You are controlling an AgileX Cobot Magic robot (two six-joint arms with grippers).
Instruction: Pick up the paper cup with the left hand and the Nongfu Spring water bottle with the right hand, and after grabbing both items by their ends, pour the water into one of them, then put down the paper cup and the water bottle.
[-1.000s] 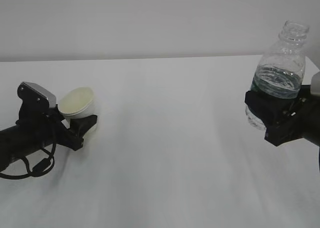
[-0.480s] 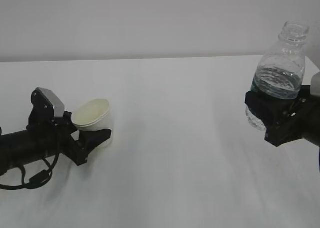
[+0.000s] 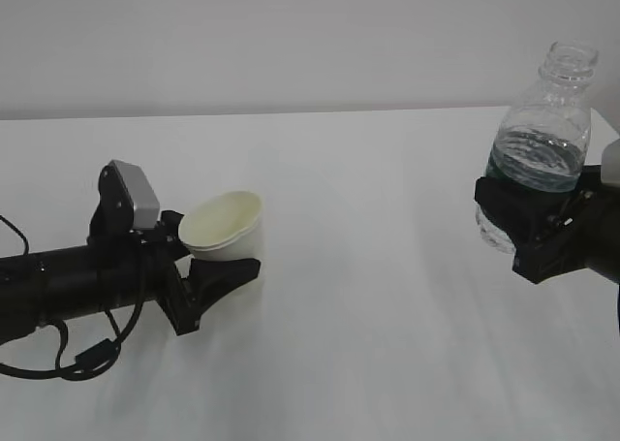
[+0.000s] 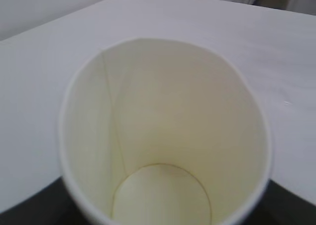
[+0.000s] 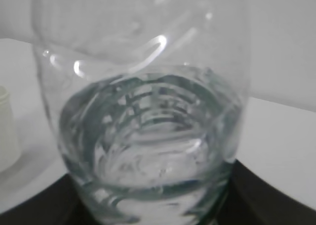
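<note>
The paper cup was held clamped in the left hand, tilted, above the table toward its left edge. The Nongfu Spring water bottle was gripped near its base by the right hand at the right edge, upright, perhaps half full of water.
</note>
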